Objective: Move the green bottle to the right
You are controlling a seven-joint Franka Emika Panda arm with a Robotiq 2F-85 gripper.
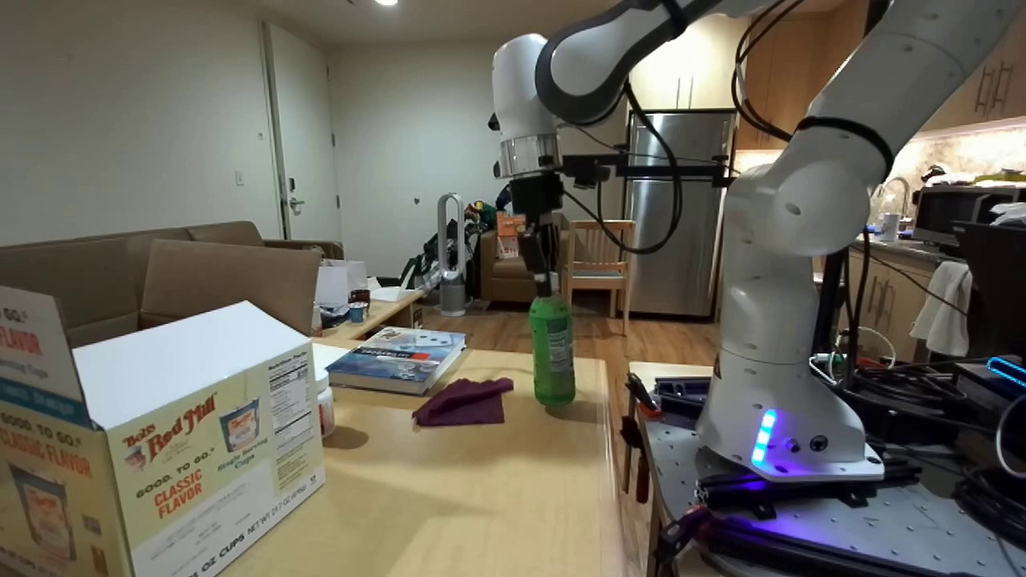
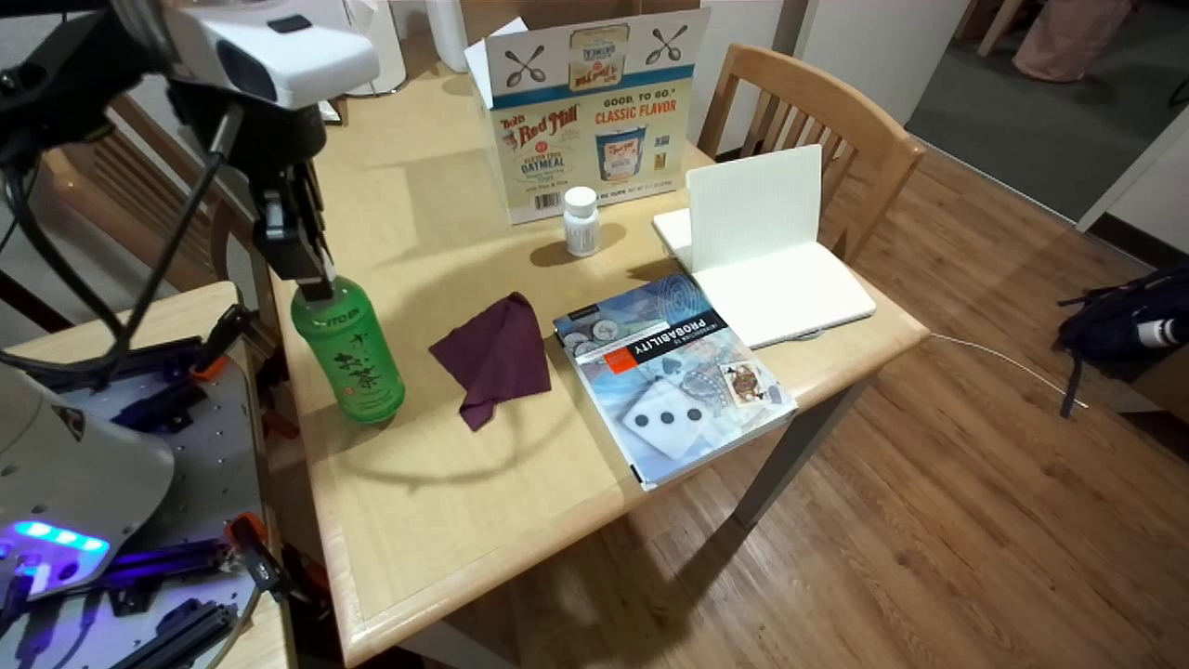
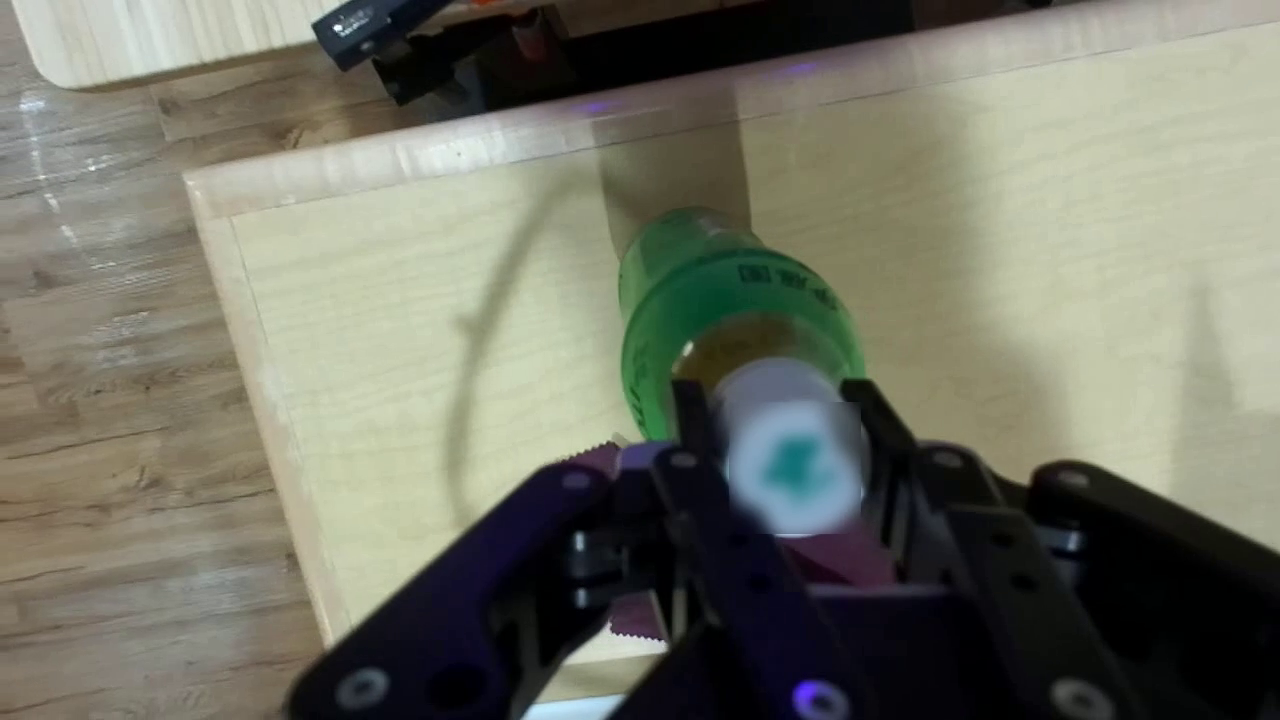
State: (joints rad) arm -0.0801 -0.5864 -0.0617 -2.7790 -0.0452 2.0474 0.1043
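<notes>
The green bottle (image 1: 553, 353) stands upright or nearly so by the robot-side edge of the wooden table; it also shows in an exterior view (image 2: 353, 362) and in the wrist view (image 3: 740, 285). It is translucent green with a printed label, and its white cap (image 3: 795, 470) has a green mark on top. My gripper (image 3: 775, 390) points down with one finger on each side of the cap and neck, close against them. It also shows above the bottle in both exterior views (image 1: 547, 282) (image 2: 318, 283). Whether the bottle's base touches the table is hard to tell.
A purple cloth (image 2: 502, 358) lies beside the bottle. Beyond it are a blue probability book (image 2: 678, 381), an open notebook (image 2: 790, 288), a white pill bottle (image 2: 581, 228) and a large cardboard box (image 2: 594, 121). A gap separates the table from the robot's base (image 1: 785, 417).
</notes>
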